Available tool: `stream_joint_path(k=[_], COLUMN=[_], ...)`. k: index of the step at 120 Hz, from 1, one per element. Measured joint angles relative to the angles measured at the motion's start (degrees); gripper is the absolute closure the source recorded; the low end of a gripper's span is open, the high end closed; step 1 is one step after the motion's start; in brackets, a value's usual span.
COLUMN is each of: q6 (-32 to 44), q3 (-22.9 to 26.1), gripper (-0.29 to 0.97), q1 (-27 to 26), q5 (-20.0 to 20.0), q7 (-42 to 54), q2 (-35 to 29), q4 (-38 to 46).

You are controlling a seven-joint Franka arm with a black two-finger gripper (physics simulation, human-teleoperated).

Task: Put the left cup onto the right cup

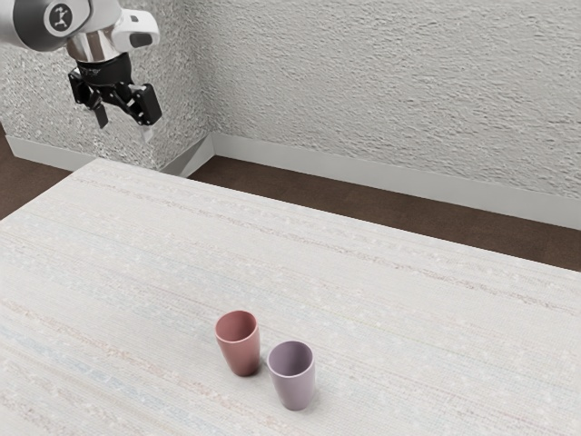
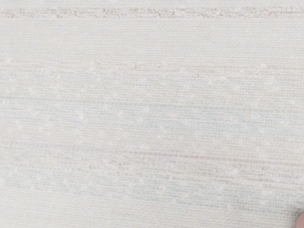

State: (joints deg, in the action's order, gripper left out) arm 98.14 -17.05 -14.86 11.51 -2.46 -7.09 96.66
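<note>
A dusty-red cup (image 1: 238,342) stands upright on the pale table (image 1: 182,263), near its front edge. Just to the exterior view's right of it, almost touching, stands a mauve cup (image 1: 291,373), also upright. My black gripper (image 1: 125,125) hangs high at the upper left, far above and behind both cups. Its fingers stand apart with nothing between them, so it is open. A sliver of the red cup (image 2: 300,221) peeks in at a corner of the wrist view, over bare tabletop (image 2: 152,114).
A rough grey wall (image 1: 390,82) with a pale skirting board runs behind the table, and dark floor (image 1: 381,204) shows between them. The table's far edge runs diagonally from the upper left toward the exterior view's right.
</note>
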Motion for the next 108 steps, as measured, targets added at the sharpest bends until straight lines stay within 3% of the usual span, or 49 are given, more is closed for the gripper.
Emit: stream_joint_path(k=[63,108], q6=[0.14,1.92], q3=[0.14,0.96], gripper=[0.0,0.0], q1=[0.08,0.45], q5=[-0.11,-4.58], q7=[0.27,0.37], q2=[2.37,4.71], q4=[2.02,7.17])
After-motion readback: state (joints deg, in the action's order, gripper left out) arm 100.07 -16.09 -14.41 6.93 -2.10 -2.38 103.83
